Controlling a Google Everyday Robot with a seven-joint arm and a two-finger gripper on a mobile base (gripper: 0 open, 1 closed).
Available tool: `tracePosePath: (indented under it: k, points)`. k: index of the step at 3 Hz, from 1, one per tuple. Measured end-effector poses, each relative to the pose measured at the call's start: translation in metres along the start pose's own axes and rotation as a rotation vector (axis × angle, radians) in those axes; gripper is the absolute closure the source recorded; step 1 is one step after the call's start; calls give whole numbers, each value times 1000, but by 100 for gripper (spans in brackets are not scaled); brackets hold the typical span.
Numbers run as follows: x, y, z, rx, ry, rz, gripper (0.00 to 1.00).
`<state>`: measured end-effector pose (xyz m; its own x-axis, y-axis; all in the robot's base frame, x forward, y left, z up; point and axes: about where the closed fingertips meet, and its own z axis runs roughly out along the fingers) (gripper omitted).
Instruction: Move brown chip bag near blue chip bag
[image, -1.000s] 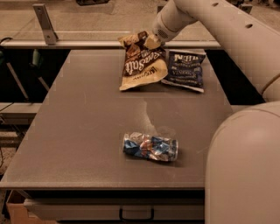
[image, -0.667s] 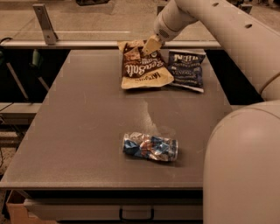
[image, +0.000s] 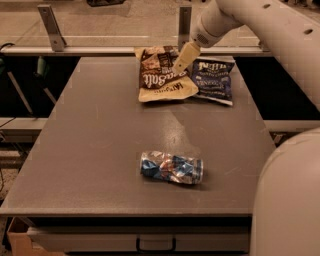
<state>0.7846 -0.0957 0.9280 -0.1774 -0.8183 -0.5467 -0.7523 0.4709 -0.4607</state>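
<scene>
Camera view, sole view.

Item 1: grey table, the landmark for all entries.

Item 2: brown chip bag, dark brown and tan with white script lettering. It lies flat at the table's far edge, about the middle of that edge, with the lettering running slantwise.

Item 3: blue chip bag, navy with white block lettering. It lies flat at the table's far right, its left edge meeting the brown chip bag's right edge.

Item 4: gripper, tan, on a pale arm that reaches in over the table's far right corner. Its tip slants down to the left over the brown chip bag's upper right part. It is open and apart from the bag, above it.

Item 5: crumpled silver-blue-orange drink can, lying on its side near the table's front centre, well apart from both bags.
</scene>
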Motion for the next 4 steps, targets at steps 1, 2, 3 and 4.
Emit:
tracePosePath:
  k: [1,2,3,4]
  points:
    - [25,-2,-34,32,-69,42,0]
    - [37,8,-106,103,-247,84,0]
    - [22,29,-171,192,-395,78,0]
    - [-1,47,-228,284,-504,57,0]
